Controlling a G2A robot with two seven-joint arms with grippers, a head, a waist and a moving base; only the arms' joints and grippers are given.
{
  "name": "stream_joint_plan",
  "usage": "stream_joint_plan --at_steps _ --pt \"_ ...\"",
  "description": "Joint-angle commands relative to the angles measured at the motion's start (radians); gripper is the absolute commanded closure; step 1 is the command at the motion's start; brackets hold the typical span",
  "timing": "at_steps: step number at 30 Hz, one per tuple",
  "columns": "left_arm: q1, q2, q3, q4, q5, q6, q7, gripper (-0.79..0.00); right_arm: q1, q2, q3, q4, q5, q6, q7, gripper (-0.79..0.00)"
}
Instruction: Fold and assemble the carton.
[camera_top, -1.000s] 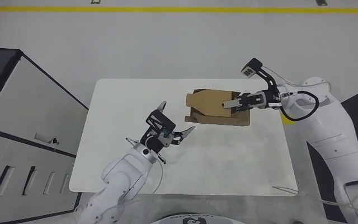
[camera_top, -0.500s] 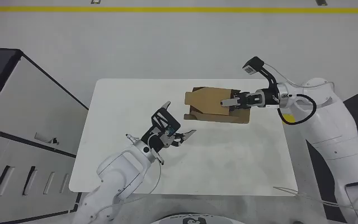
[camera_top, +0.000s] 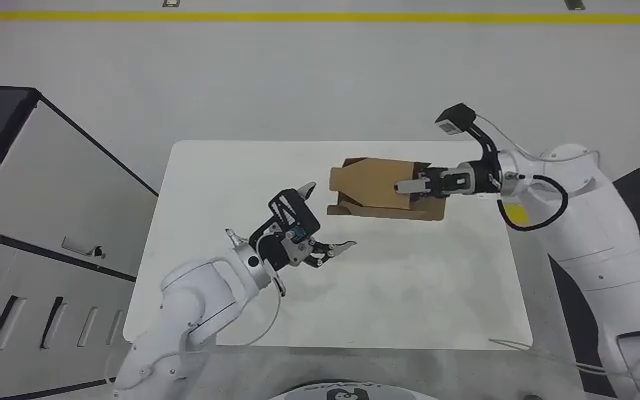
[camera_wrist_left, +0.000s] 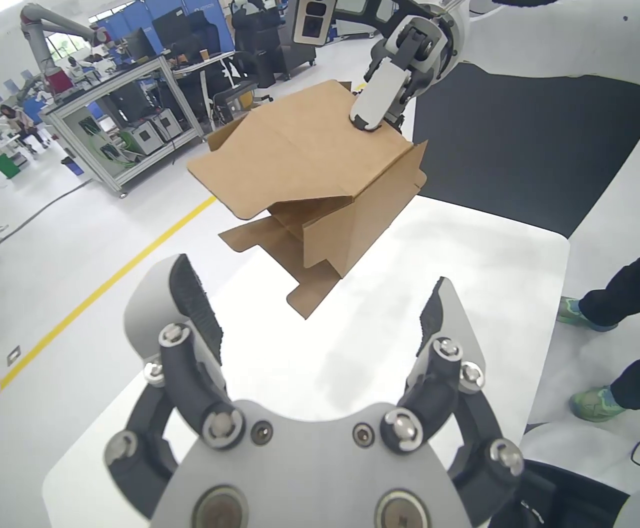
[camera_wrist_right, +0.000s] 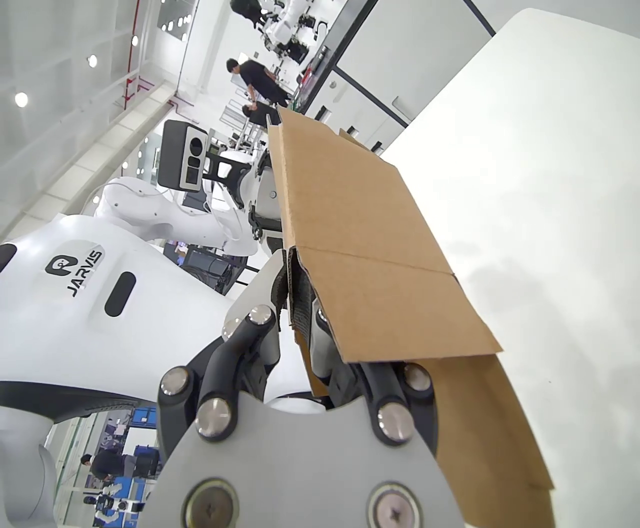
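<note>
- Carton (camera_top: 385, 190): brown cardboard, half opened, held in the air above the far right part of the white table (camera_top: 420, 300), with its loose flaps pointing left.
- The right gripper (camera_top: 403, 186) is pinched closed on the right end of the carton's top panel. This likely props the panel up so the box holds its shape and stays off the table.
- The left gripper (camera_top: 327, 218) hangs over the middle of the table, nearer than the carton and apart from it. Its fingers are spread wide and hold nothing, and it is probably lined up to work on the open left end.
- The left wrist view reveals what the top view hides: the carton is hollow, with inner flaps loose under a raised top flap and a bottom flap hanging above the table.
- The right wrist view shows the pinch itself, with the cardboard edge sandwiched between dark finger pads (camera_wrist_right: 301, 295).
</note>
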Motion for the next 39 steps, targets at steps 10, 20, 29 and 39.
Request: stream_joint_plan --at_steps 10,20,29,39 --pt "-0.033 0.003 0.041 0.015 -0.029 -0.012 0.001 -0.702 0.004 -0.002 -0.013 -0.020 0.006 0.015 0.015 0.000" --pt "-0.034 0.008 0.063 0.013 -0.026 -0.016 0.007 -0.514 0.012 -0.008 -0.014 0.020 0.013 0.015 0.015 0.000" --pt "-0.035 0.014 0.068 0.010 -0.025 -0.017 0.014 -0.474 0.020 -0.017 -0.019 0.051 0.011 0.035 -0.001 0.000" --pt "-0.048 0.019 0.093 0.016 -0.017 -0.030 0.012 -0.459 0.026 -0.026 -0.024 0.067 -0.003 0.064 -0.027 0.000"
